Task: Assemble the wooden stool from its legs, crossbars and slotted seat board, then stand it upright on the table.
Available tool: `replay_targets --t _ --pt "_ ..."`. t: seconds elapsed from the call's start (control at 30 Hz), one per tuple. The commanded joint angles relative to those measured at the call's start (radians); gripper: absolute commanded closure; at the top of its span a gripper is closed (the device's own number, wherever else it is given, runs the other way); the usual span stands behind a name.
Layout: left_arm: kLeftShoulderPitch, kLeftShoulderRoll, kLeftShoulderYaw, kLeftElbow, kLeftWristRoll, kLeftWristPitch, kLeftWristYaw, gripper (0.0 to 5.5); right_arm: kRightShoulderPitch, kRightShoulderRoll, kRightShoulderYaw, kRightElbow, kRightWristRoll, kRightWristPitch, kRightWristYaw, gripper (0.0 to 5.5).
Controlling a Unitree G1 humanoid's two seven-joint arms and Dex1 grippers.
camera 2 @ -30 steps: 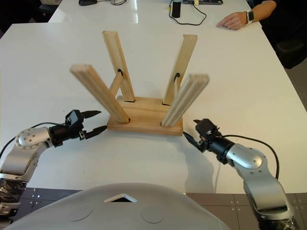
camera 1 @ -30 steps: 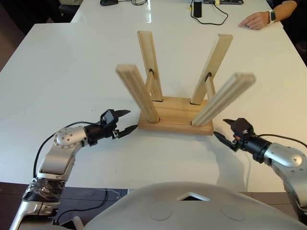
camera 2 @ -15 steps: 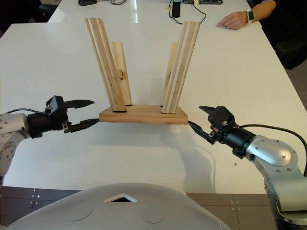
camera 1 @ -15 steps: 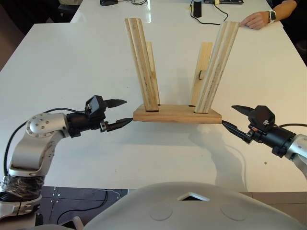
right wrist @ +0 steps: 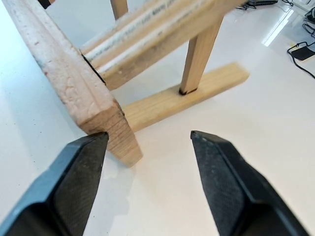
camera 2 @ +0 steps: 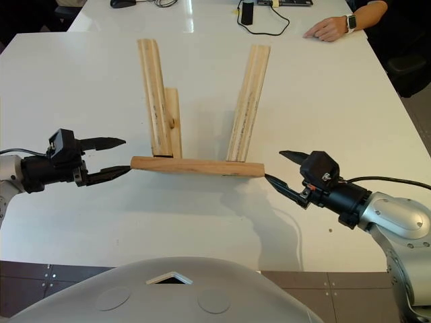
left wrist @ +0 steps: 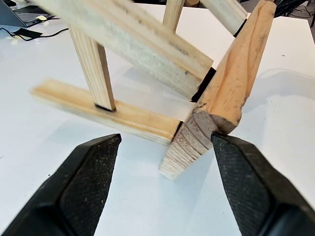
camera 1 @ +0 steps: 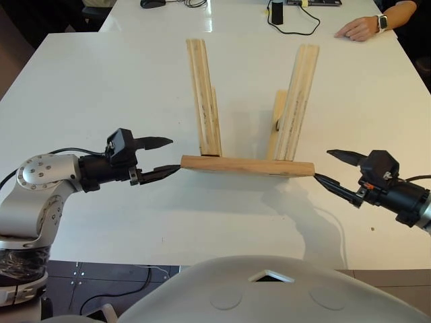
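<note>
Both ends of the seat [camera 1: 246, 165] sit in wide-open left pincer [camera 1: 174, 155] and right pincer [camera 1: 322, 165]; flipping step, likely: clamp, then roll upright.

Stool [camera 1: 246, 165] rotated farther, legs [camera 1: 204, 97] tipping away.

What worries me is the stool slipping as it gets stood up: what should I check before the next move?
1. All visible legs seated in the seat board: ok.
2. The stool upright: not ok; it lies on its side on the table, legs pointing away from the robot.
3. The left gripper shut on the seat board: not ok; open, at its left end.
4. The right gripper shut on the seat board: not ok; open, at its right end.
5. Joints tight: cannot tell.
</note>
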Motion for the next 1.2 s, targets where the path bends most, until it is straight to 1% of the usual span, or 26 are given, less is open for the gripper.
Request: replay_targets --t 0.03,0.17,0.3,0.47,0.63,0.8,0.87,1.03,1.2 --pt "-0.016 -0.008 -0.022 -0.085 -0.091 0.018 -0.068 2.08 -0.047 -0.003 0.006 -0.051 0.135 -0.034 0.072 2.38" --pt "0.006 -0.003 -0.025 -0.067 -0.054 0.003 -0.098 2.08 -0.034 -0.007 0.005 -0.017 0.128 -0.042 0.093 2.38" --pt "0.011 -0.003 -0.06 0.015 0.041 -0.072 -0.128 2.08 -0.01 -0.014 0.01 0.067 0.099 -0.073 0.15 2.38" --pt "0.011 -0.001 -0.142 0.109 0.111 -0.152 -0.191 2.08 -0.006 -0.035 0.042 0.232 0.06 -0.142 0.258 2.38" --pt "-0.044 -0.015 -0.212 0.257 0.212 -0.261 -0.215 2.08 -0.017 -0.058 0.092 0.344 0.012 -0.214 0.323 2.38" --pt "-0.116 -0.053 -0.261 0.421 0.258 -0.343 -0.25 2.08 -0.074 -0.061 0.209 0.404 -0.029 -0.262 0.359 2.38" --pt "-0.145 -0.072 -0.293 0.477 0.277 -0.382 -0.278 2.08 -0.125 -0.045 0.278 0.447 -0.062 -0.286 0.357 2.38" --pt "-0.195 -0.125 -0.367 0.547 0.317 -0.427 -0.312 2.08 -0.226 0.0 0.407 0.6 -0.145 -0.364 0.354 2.38" --pt "-0.25 -0.207 -0.417 0.642 0.379 -0.474 -0.26 2.08 -0.265 0.021 0.497 0.693 -0.212 -0.444 0.365 2.38"
